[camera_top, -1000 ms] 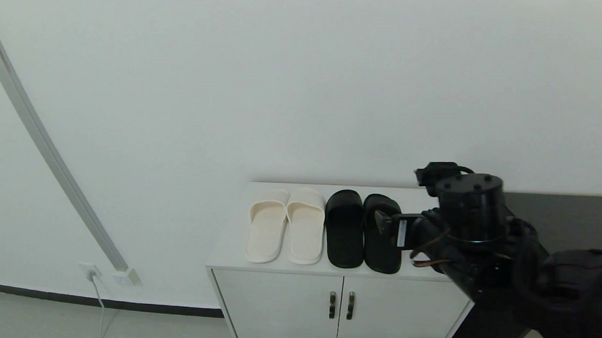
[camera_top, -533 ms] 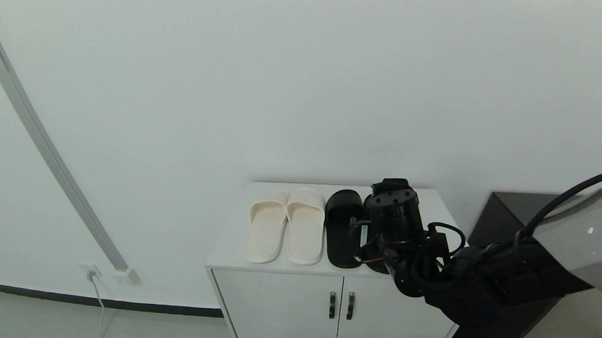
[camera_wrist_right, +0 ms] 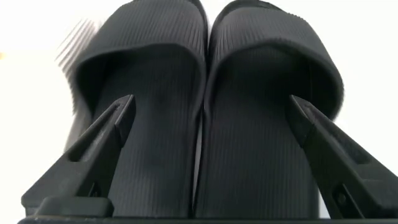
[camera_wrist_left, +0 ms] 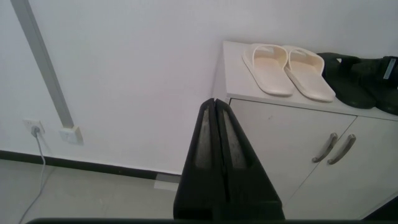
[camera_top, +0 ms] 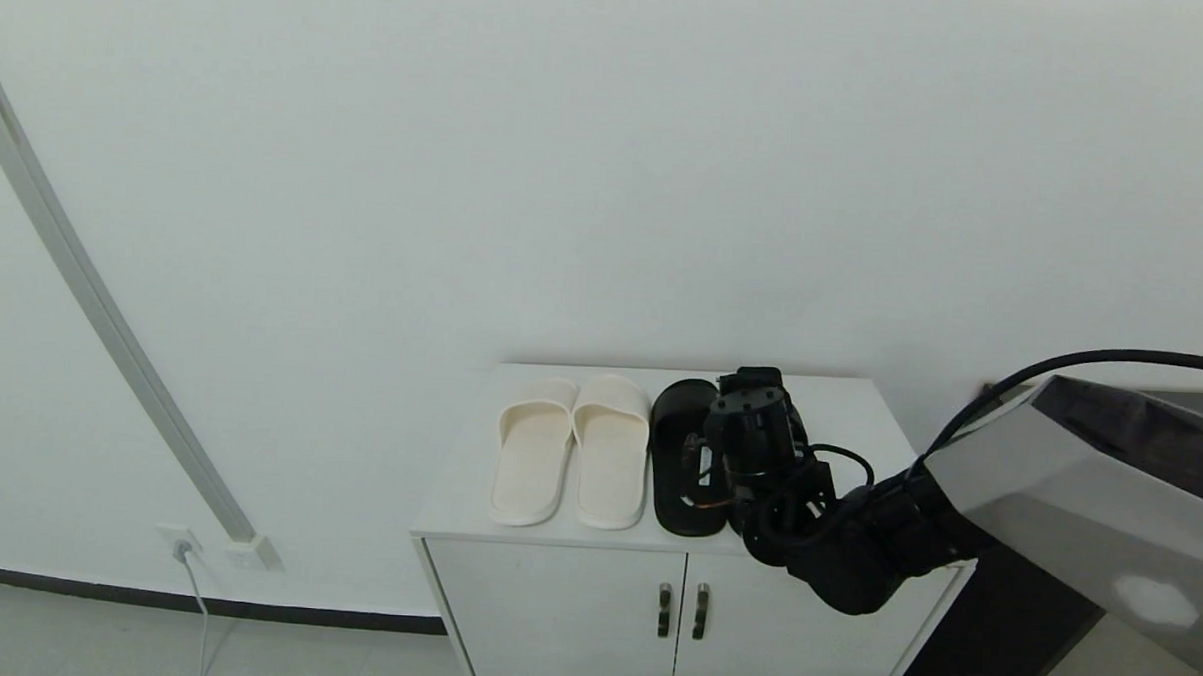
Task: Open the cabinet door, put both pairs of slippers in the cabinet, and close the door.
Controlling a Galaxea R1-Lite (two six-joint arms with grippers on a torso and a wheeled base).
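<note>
A black pair of slippers (camera_wrist_right: pixel 205 124) lies side by side on the white cabinet top (camera_top: pixel 859 407), right of a cream pair (camera_top: pixel 572 457). My right gripper (camera_wrist_right: pixel 211 102) is open just above the black pair, one finger over each slipper, touching neither as far as I can tell. In the head view its wrist covers the right black slipper; the left one (camera_top: pixel 678 451) shows. Both cabinet doors are shut, their handles (camera_top: pixel 681 611) meeting in the middle. My left gripper (camera_wrist_left: pixel 215 109) hangs low, out in front of the cabinet's left side, shut with nothing in it.
A dark piece of furniture (camera_top: pixel 991 632) stands against the cabinet's right side. On the wall to the left are a slanted grey conduit (camera_top: pixel 93 290) and a socket with a plugged cable (camera_top: pixel 182 546). Open floor lies in front of the cabinet's left side.
My right arm has swung left from the cabinet's right end and reached out over the black slippers. The slippers and the doors have not moved.
</note>
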